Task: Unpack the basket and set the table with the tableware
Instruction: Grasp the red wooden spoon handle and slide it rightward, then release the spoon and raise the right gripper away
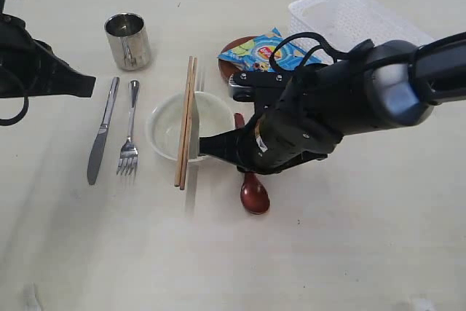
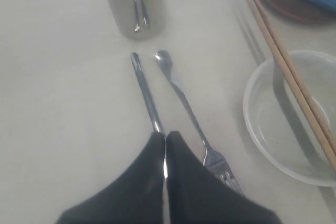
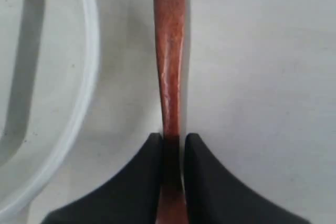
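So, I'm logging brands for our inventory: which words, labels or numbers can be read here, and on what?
On the blue crisp packet: a red-and-yellow logo and white lettering, too blurred to read in any view.
On the steel cup, knife, fork, bowl and basket: no text visible.

On my bench (image 1: 349, 253), knife (image 1: 102, 130) and fork (image 1: 130, 132) lie left of the bowl (image 1: 166, 127), chopsticks (image 1: 186, 121) across it, spoon (image 1: 255, 194) to its right, cup (image 1: 129, 40) behind the knife.

Blue packet (image 1: 271, 50): print too blurred; nothing legible.
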Robot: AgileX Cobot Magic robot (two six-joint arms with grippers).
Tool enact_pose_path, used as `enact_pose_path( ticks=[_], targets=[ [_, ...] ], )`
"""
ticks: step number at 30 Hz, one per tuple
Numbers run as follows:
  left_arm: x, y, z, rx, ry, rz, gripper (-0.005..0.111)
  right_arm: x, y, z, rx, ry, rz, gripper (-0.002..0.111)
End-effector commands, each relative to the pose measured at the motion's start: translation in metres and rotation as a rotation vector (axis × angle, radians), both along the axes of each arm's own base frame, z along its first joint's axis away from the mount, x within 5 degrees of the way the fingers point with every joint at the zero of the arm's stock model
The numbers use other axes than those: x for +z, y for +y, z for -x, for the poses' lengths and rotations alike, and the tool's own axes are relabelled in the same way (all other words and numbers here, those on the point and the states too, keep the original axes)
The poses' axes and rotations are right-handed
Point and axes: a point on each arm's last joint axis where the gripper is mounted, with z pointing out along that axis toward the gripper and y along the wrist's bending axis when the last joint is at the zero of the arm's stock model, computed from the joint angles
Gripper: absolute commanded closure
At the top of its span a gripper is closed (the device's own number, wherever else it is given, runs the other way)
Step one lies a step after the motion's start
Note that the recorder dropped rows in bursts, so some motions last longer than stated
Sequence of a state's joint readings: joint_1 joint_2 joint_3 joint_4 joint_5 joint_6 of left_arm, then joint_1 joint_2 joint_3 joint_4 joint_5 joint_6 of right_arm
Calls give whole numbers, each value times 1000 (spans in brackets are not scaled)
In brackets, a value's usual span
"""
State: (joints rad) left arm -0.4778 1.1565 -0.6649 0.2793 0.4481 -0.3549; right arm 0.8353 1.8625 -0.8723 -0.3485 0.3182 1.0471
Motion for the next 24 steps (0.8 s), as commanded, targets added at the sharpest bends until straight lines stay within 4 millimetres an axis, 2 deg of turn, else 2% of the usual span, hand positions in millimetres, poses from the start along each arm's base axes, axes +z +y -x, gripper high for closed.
enact_pose_path(
  ticks=[1, 6, 13, 18, 20, 24],
  targets=[
    [0, 1, 1, 0, -5, -1, 106, -9, -20, 1, -92, 37, 171, 92],
    [0, 1, 1, 0, -5, -1, 106, -9, -26, 2, -133, 42, 235, 92],
    [0, 1, 1, 0, -5, -1, 106, -9, -14, 1, -144, 33, 95, 92],
    [0, 1, 1, 0, -5, -1, 106, -9, -15, 1, -144, 34, 102, 89],
    [0, 1, 1, 0, -5, -1, 106, -9, -14, 1, -139, 31, 94, 82],
    [0, 1, 1, 0, -5, -1, 106, -8, -14, 0, -140, 29, 88, 53]
  ],
)
